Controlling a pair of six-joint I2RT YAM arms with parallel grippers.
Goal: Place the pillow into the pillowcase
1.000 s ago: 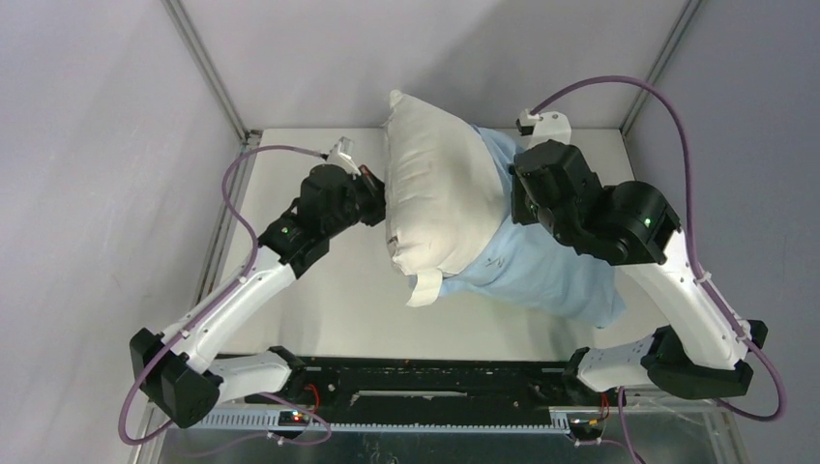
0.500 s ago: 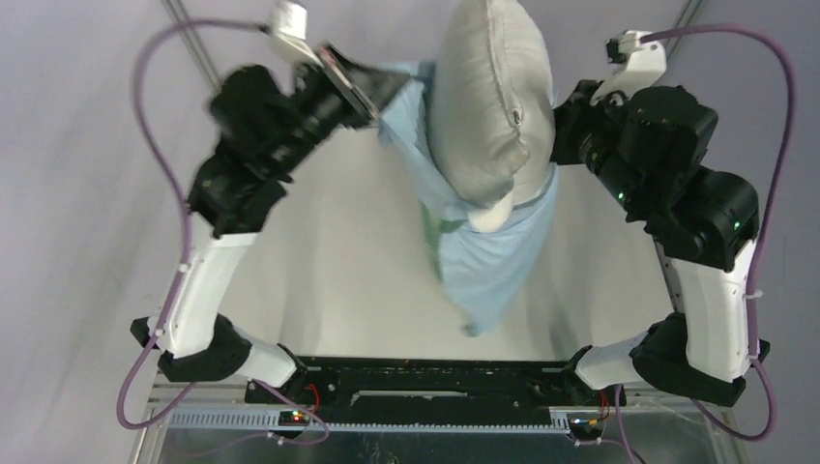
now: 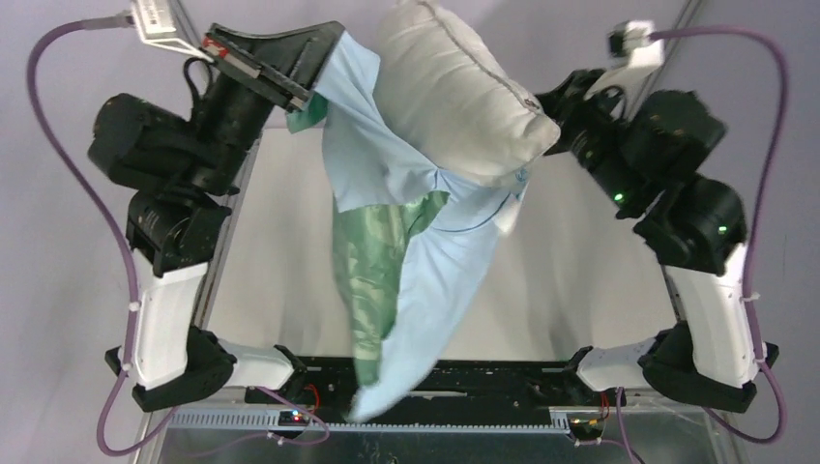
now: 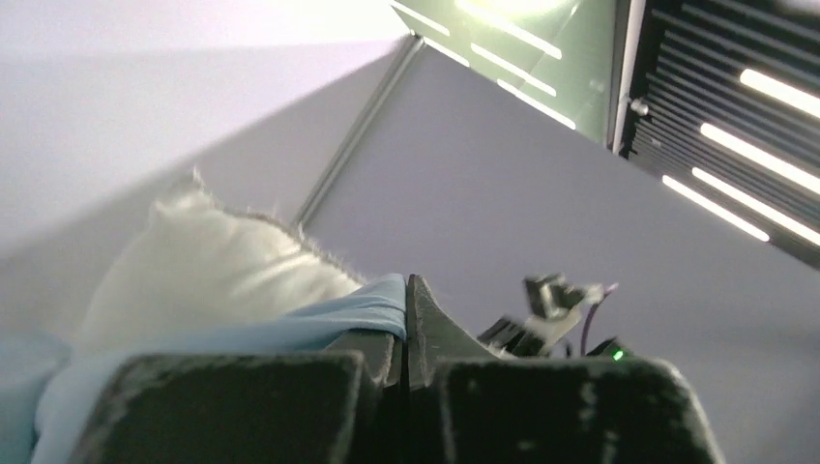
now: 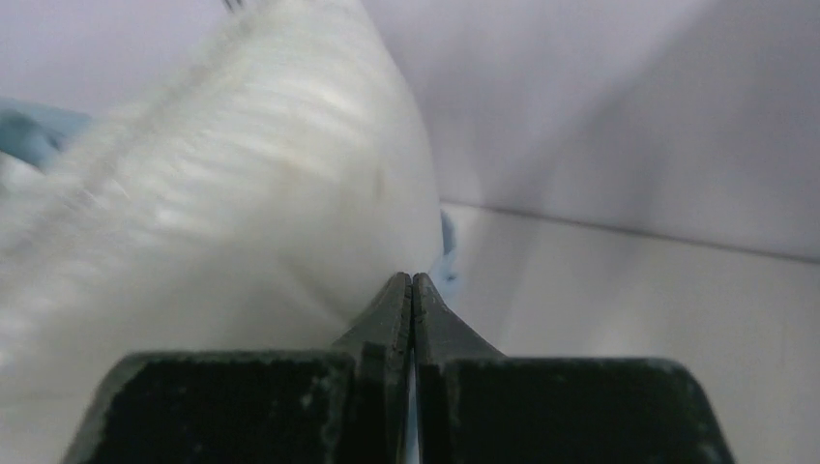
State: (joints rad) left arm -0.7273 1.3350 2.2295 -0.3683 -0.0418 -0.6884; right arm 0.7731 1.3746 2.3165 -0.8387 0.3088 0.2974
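From above, the pillow point(image 3: 454, 87) runs off the upper edge of the picture. Its lower end shows above the pillowcase point(image 3: 435, 280), whose hanging tail is blurred over the near edge of the desk point(image 3: 280, 242). The right hand point(image 5: 412, 290) has its tips hidden behind the pillow there. Its wrist view shows the pillow only as a blur, with a sliver of blue past the pressed-together fingers. Whether pillow fabric is pinched too cannot be told.
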